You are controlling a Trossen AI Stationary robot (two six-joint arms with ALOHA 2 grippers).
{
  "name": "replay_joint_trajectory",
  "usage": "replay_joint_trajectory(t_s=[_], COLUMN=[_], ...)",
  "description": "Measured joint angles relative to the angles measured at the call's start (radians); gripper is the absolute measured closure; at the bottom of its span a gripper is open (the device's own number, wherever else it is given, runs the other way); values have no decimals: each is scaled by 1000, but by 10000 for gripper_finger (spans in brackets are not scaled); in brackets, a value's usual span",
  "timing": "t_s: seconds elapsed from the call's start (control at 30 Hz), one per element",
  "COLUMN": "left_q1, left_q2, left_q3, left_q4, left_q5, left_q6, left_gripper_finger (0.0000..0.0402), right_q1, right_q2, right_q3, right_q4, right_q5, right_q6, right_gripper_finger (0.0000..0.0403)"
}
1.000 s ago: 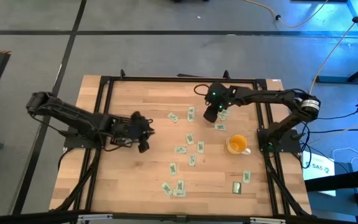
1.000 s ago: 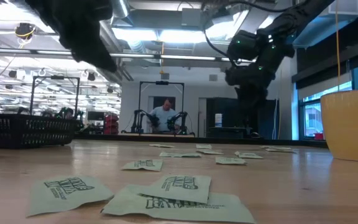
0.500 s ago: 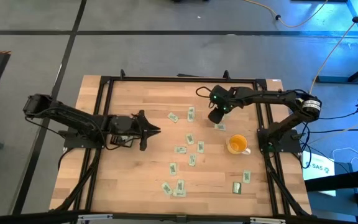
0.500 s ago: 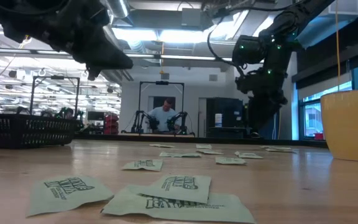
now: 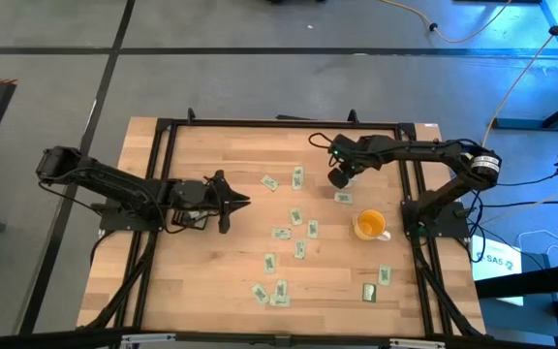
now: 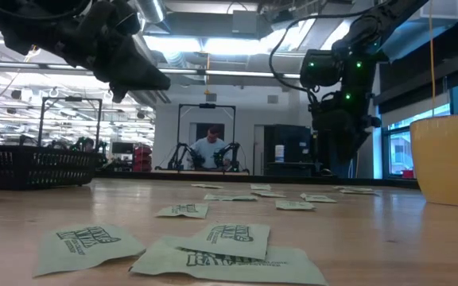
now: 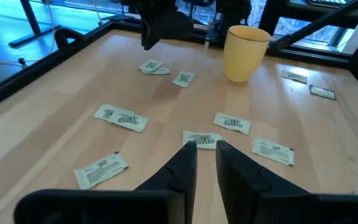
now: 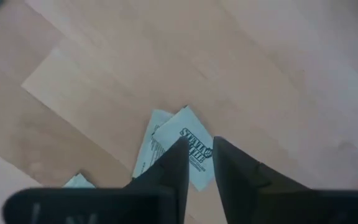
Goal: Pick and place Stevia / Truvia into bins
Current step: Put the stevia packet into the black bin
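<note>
Grey floor is seen around a wooden worktop (image 5: 211, 262) framed in black rails, viewed from above. Stevia sachets (image 5: 298, 215) are scattered over the middle and lower part of the worktop, with a cluster at lower centre (image 5: 271, 291) and single ones at lower right (image 5: 384, 275). A yellow cup (image 5: 370, 225) stands right of centre. In the low view, a black mesh basket (image 6: 30, 165) is seen at the left edge of the frame, well apart from the sachets; a person is visible far behind, in the room.

The left gripper (image 5: 229, 202) is held at centre left of the high view, above bare wood, short of the nearest sachets. In the left wrist view its fingers (image 7: 185, 168) are seen nearly together with a narrow gap between them, and nothing is held.

The right gripper (image 5: 338, 178) is placed in the upper right of the high view, just above a pair of overlapping sachets (image 8: 179, 146). In the right wrist view its fingers (image 8: 178, 158) are seen close together with a narrow gap, their tips over the edge of the top sachet. The sachet is not yet pinched.
</note>
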Motion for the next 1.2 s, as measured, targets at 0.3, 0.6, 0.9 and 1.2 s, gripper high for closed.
replay_joint_trajectory(t_s=[0.3,0.6,0.9,1.2], left_q1=[0,0,0,0], left_q2=[0,0,0,0], left_q3=[0,0,0,1], left_q4=[-31,-31,-31,-31], left_q5=[21,22,22,21], left_q6=[-2,-2,-1,0], left_gripper_finger=[347,347,347,347], right_q1=[-32,-48,-48,-48], right_q2=[0,1,1,1], right_q3=[-112,-142,-142,-142], right_q4=[90,126,135,149], right_q5=[-6,-20,-20,-20], right_q6=[1,-8,-6,19], right_gripper_finger=[355,356,333,296])
